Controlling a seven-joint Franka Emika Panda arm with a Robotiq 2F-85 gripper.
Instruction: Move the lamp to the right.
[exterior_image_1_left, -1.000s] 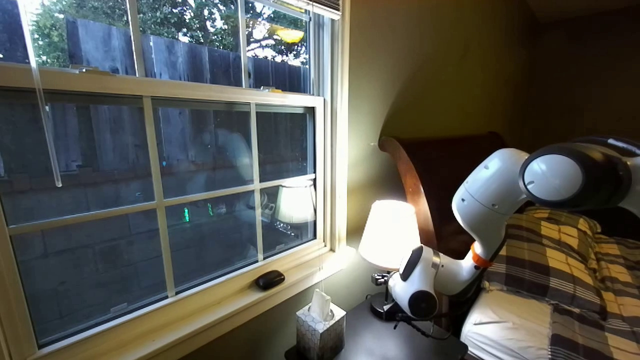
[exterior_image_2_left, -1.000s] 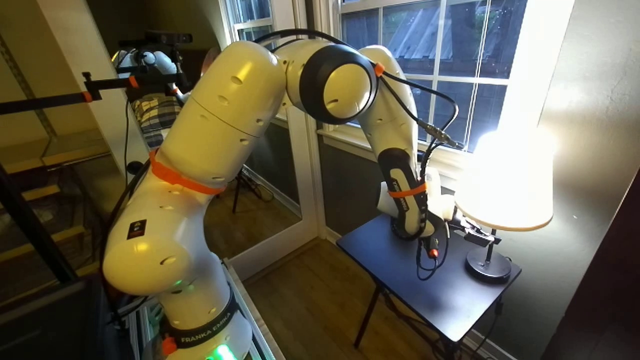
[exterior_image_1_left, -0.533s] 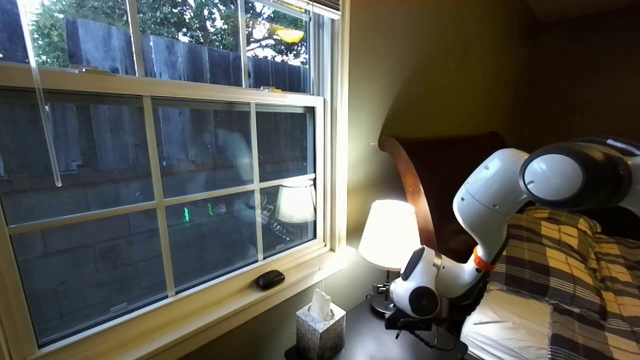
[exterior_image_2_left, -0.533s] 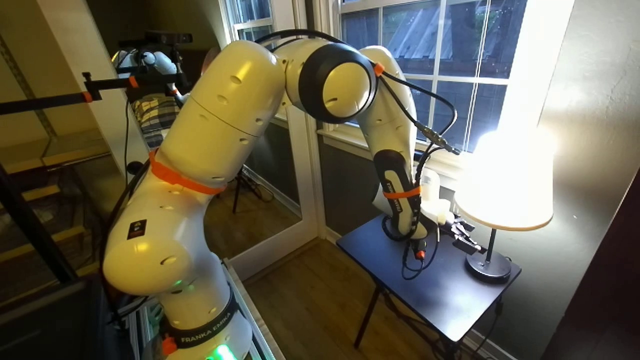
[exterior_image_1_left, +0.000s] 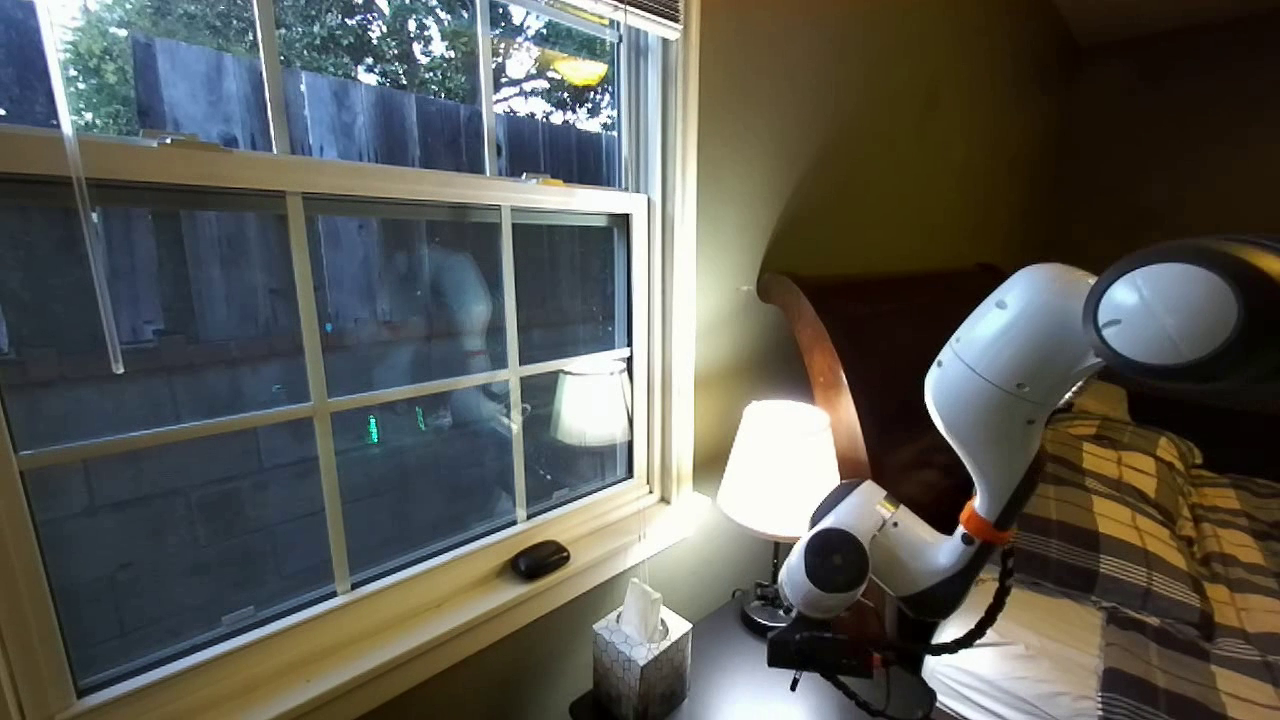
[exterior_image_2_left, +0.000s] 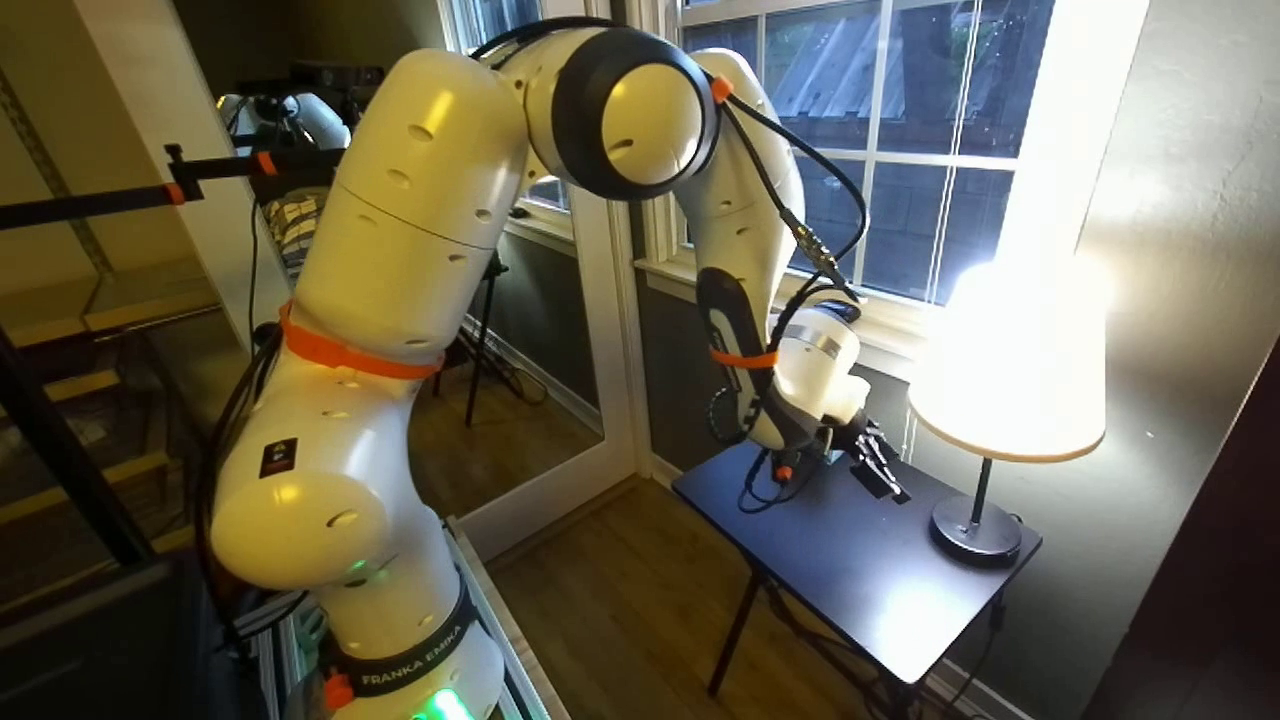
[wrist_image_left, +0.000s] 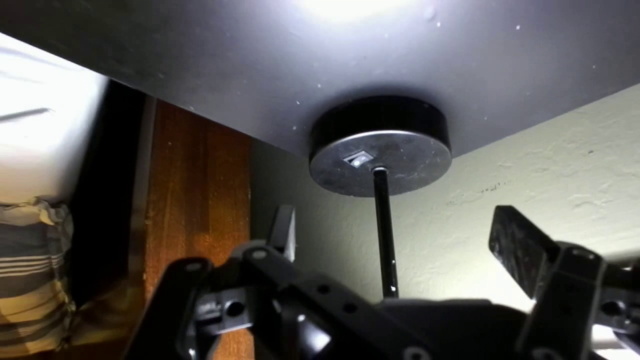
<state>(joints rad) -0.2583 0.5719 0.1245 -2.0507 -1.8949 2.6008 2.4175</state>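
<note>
The lit lamp stands upright on the dark table, with its glowing cream shade in both exterior views. Its round black base and thin stem fill the middle of the wrist view; there the shade is hidden below the gripper. My gripper is open and empty above the table, apart from the lamp stem. In the wrist view the spread fingers lie on either side of the stem's line, with the stem beyond them. In an exterior view the fingers are hidden behind the white wrist.
The dark table stands under the window. A tissue box sits on it near the sill. A black mouse-like object lies on the sill. The wooden headboard and plaid bed are beside the table. The wall is behind the lamp.
My gripper has drawn back from the lamp stem, away from the lamp, and the arm has pulled back. The lamp stands in the same place.
</note>
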